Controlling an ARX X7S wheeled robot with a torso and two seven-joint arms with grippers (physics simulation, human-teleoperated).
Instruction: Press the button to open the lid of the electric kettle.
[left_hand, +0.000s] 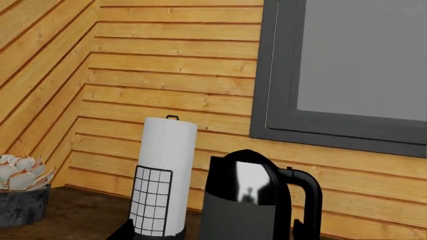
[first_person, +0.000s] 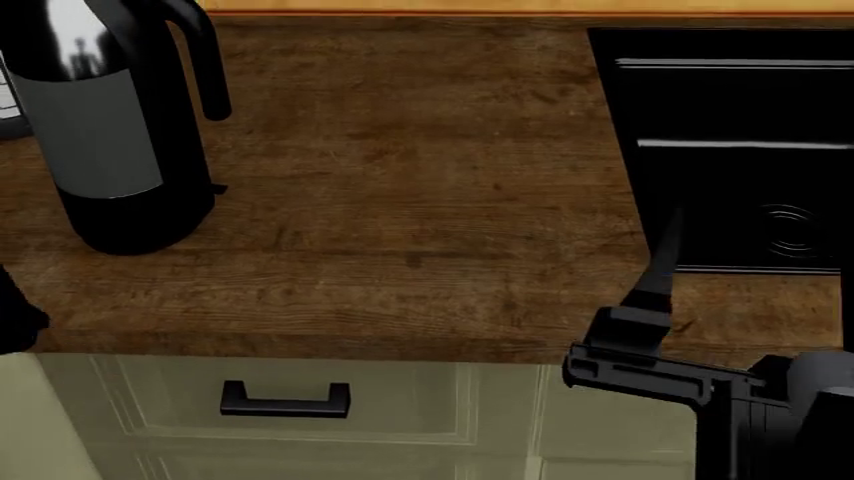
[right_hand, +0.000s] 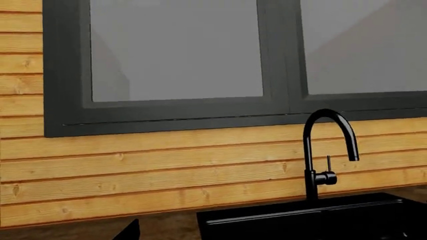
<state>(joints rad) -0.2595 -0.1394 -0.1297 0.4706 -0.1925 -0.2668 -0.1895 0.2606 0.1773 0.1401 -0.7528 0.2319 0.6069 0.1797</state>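
Note:
The electric kettle (left_hand: 243, 210) stands on the wooden counter, glossy black on top with a grey middle band. It also shows at the far left of the head view (first_person: 114, 130). Its domed lid (left_hand: 241, 162) is down. The button (left_hand: 289, 169) is a small black nub where the loop handle (left_hand: 310, 200) meets the lid. My left gripper faces the kettle from a short way off. Only its dark fingertips (left_hand: 124, 231) show, set wide apart. My right gripper (first_person: 657, 275) hovers over the counter's front edge beside the sink, far right of the kettle, empty.
A white paper towel roll (left_hand: 163, 175) in a black holder stands just left of the kettle. A potted succulent (left_hand: 21, 192) sits in the corner. A black sink (first_person: 747, 150) and tap (right_hand: 320, 150) lie at the right. A plank wall and window stand behind.

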